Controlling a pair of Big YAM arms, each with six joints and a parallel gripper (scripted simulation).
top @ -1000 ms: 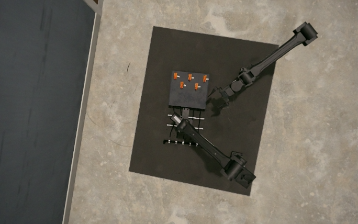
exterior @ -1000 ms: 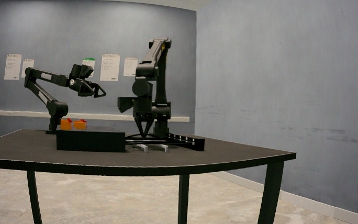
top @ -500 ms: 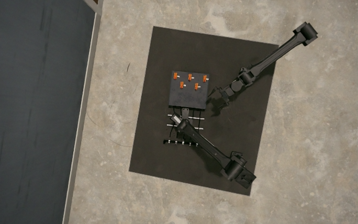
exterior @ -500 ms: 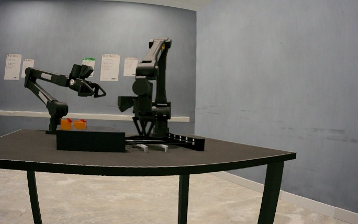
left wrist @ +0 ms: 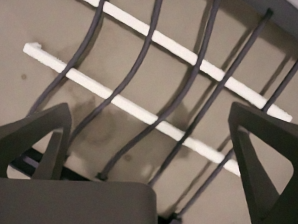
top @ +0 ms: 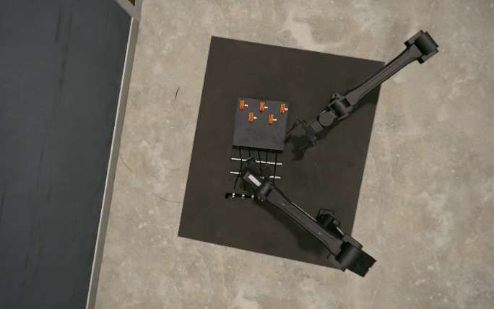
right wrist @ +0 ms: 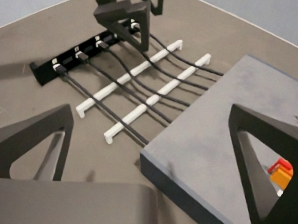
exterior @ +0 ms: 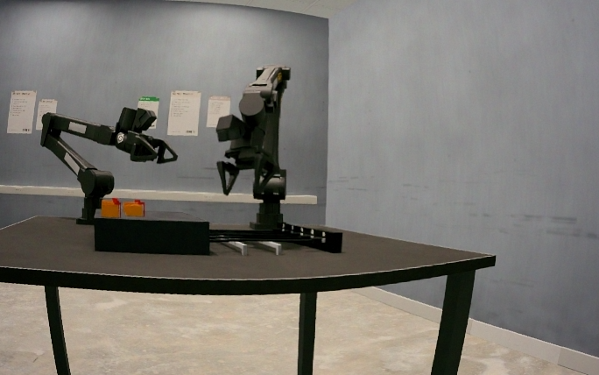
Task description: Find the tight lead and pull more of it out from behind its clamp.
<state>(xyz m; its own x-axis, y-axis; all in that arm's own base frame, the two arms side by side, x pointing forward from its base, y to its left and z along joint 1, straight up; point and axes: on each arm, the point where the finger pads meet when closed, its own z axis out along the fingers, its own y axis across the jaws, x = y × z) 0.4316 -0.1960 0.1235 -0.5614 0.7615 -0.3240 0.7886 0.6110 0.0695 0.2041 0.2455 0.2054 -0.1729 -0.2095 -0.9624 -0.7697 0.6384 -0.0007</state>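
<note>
Above the two white bars [top: 274,163] [exterior: 270,244] [left wrist: 132,106] [right wrist: 106,92], the left pincer [top: 258,165] [exterior: 243,191] [left wrist: 150,111] [right wrist: 151,31] is spread wide, gripping nothing. Five dark leads [top: 275,158] [exterior: 264,235] [left wrist: 137,62] [right wrist: 102,105] cross the bars between a grey box [top: 258,134] [exterior: 151,237] [left wrist: 282,14] [right wrist: 200,150] and a black port strip [top: 238,196] [exterior: 334,241] [right wrist: 44,73] on the surface [top: 218,72] [exterior: 353,260]. Some leads bend; others run straighter. Five orange handles [top: 261,106] [exterior: 110,208] [right wrist: 281,178] stand on the box. Near its side, the right pincer [top: 295,141] [exterior: 165,158] [right wrist: 151,112] is also wide open and holds nothing.

Two matte black jointed arms [top: 378,81] [top: 302,218] [exterior: 75,128] [exterior: 272,132], rounded drum-like joints, pale rectangular patches on links, small yellow marking near one elbow, angular black fingers [exterior: 166,152] [exterior: 227,179] with triangular cut-outs, blocky dark wrist housings
</note>
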